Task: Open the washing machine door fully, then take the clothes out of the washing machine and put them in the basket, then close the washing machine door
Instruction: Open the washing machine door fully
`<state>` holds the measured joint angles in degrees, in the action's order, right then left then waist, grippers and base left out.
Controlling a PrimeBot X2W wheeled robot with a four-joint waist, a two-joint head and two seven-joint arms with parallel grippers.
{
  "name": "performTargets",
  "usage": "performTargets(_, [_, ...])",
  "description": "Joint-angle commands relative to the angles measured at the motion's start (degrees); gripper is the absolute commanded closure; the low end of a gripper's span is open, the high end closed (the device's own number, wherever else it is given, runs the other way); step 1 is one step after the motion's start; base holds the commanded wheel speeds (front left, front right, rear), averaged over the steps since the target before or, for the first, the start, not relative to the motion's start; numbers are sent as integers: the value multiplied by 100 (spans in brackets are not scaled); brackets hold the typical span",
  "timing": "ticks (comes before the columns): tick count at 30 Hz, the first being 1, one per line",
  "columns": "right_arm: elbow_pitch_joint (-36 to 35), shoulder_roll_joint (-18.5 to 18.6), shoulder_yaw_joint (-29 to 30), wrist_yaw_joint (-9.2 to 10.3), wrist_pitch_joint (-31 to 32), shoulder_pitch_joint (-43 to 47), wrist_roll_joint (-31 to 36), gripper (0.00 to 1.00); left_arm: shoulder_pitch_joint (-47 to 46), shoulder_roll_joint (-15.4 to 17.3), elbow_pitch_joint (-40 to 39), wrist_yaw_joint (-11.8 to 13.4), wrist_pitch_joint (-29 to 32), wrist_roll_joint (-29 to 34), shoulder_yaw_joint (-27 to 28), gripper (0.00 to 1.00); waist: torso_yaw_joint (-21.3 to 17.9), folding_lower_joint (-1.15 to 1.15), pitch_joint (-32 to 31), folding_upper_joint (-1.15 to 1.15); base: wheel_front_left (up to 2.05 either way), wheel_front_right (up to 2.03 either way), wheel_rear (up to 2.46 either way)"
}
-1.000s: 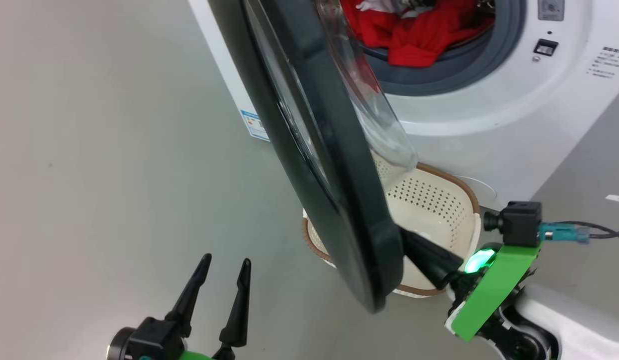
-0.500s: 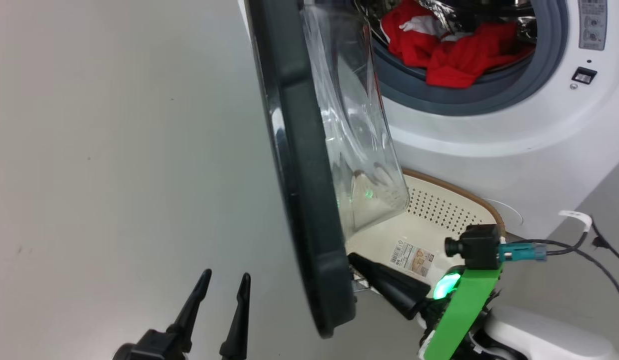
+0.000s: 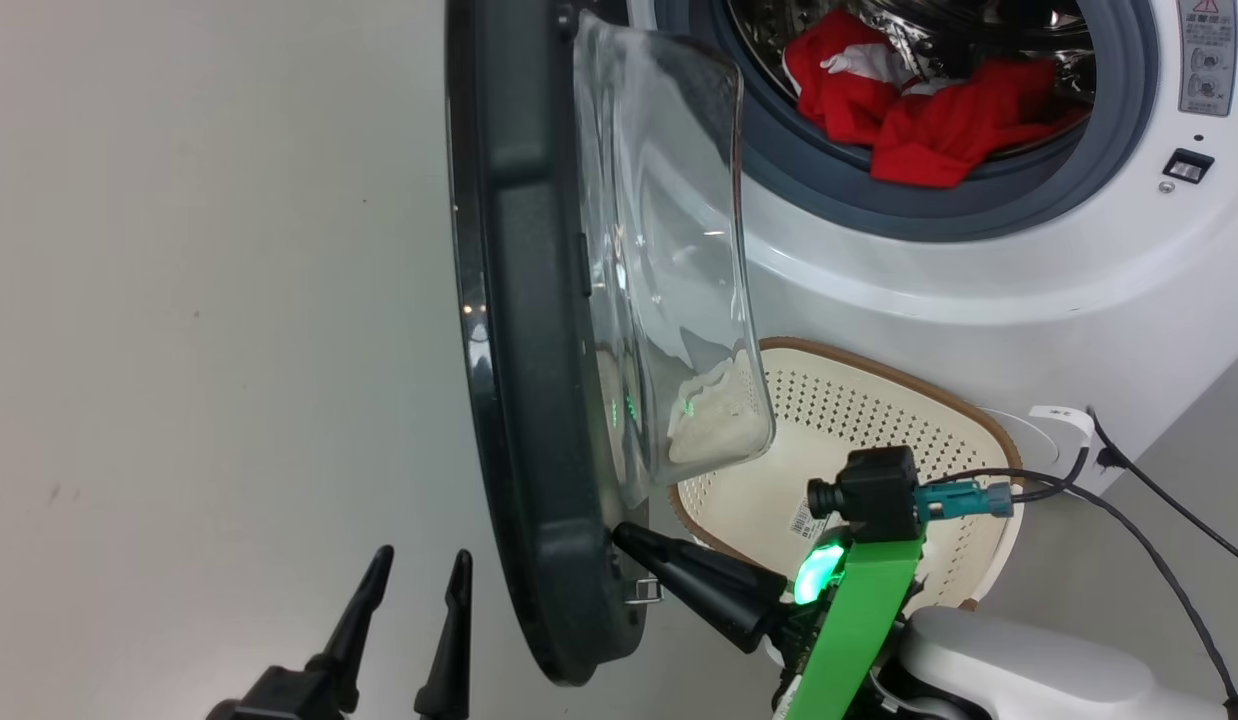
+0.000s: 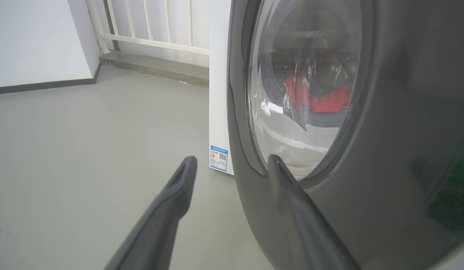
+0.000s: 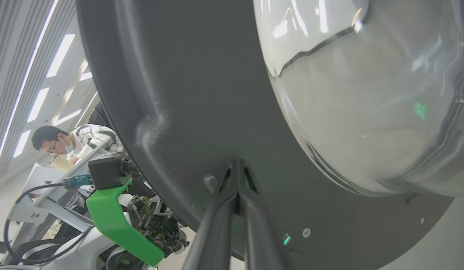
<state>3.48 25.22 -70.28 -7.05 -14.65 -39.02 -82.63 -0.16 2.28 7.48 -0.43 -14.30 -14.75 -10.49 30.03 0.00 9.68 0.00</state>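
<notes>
Pushing door (image 3: 519, 400) left with right gripper (image 3: 624, 535), jaws shut, gripping nothing, tips touching inner rim near latch (image 3: 644, 592); needing steady arc-following push. Left gripper (image 3: 424, 555) gaping, empty.

Bright even light, glass glare

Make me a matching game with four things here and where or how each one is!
Things:
1. clothes
2. basket
3. left gripper
4. right gripper

Place or state:
A. shut, tips at the door's inner side
B. on the floor
C. in the drum
D. open, on the door's outer side

Pairs: 1-C, 2-B, 3-D, 4-A
</notes>
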Motion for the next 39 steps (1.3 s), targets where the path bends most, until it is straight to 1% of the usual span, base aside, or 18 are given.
performTargets(1, [-122, -125, -6, -44, -35, -49, -31, 100, -45, 60, -162, 51, -70, -34, 229, 0, 1, 0, 4, 0, 0, 0, 0])
performTargets(5, [-80, -144, 12, -44, -35, -58, -30, 100, -42, 60, -164, 45, -70, -26, 274, 0, -7, 0, -10, 0, 0, 0, 0])
performTargets(11, [80, -18, 268, -44, -35, 153, 96, 100, -85, 60, -115, 9, -70, 6, 307, 0, -37, 0, -40, 0, 0, 0, 0])
performTargets(12, [119, 11, 346, -44, -35, 215, 132, 95, -106, 60, -98, -8, -70, 22, 319, 0, -53, 0, -45, 0, 0, 0, 0])
performTargets(14, [198, 54, 468, -44, -35, 326, 200, 79, -137, 60, -76, -33, -70, 55, 370, 0, -126, 0, -45, 0, 0, 0, 0])
performTargets(16, [295, 106, 559, -44, -35, 415, 302, 68, -158, 60, -70, -59, -70, 81, 420, 0, -206, 0, -44, 0, 0, 0, 0])
performTargets(17, [333, 120, 622, -44, -35, 471, 324, 61, -164, 60, -66, -73, -70, 96, 441, 0, -246, 0, -46, 0, 0, 0, 0])
performTargets(18, [362, 136, 685, -44, -35, 529, 339, 56, -168, 60, -61, -84, -70, 111, 460, 0, -284, 0, -49, 0, 0, 0, 0])
performTargets(20, [428, 177, 806, -44, -35, 638, 394, 52, -172, 60, -61, -98, -70, 130, 502, 0, -367, 0, -55, 0, 0, 0, 0])
performTargets(21, [460, 195, 864, -44, -35, 698, 410, 41, -170, 60, -61, -104, -70, 138, 522, 0, -404, 0, -61, 0, 0, 0, 0])
performTargets(22, [496, 217, 922, -44, -35, 755, 443, 28, -167, 60, -62, -110, -70, 146, 542, 0, -444, 0, -59, 0, 0, 0, 0])
performTargets(25, [620, 280, 1126, -44, -35, 950, 578, 0, -168, 60, -60, -127, -70, 166, 568, 0, -528, 0, -64, 0, 0, 0, 0])
performTargets(32, [940, 271, 1928, -44, -35, 1482, 1109, 0, -171, 60, -74, -128, -70, 172, 624, 0, -660, 0, -62, 0, 0, 0, 0])
performTargets(36, [1116, 172, 2493, -44, -35, 1796, 1724, 0, -162, 60, -76, -121, -70, 167, 644, 0, -709, 0, -72, 0, 0, 0, 0])
performTargets(39, [1214, 99, 2937, -44, -35, 2012, 2387, 0, -158, 60, -73, -122, -70, 164, 660, 0, -734, 0, -72, 0, 0, 0, 0])
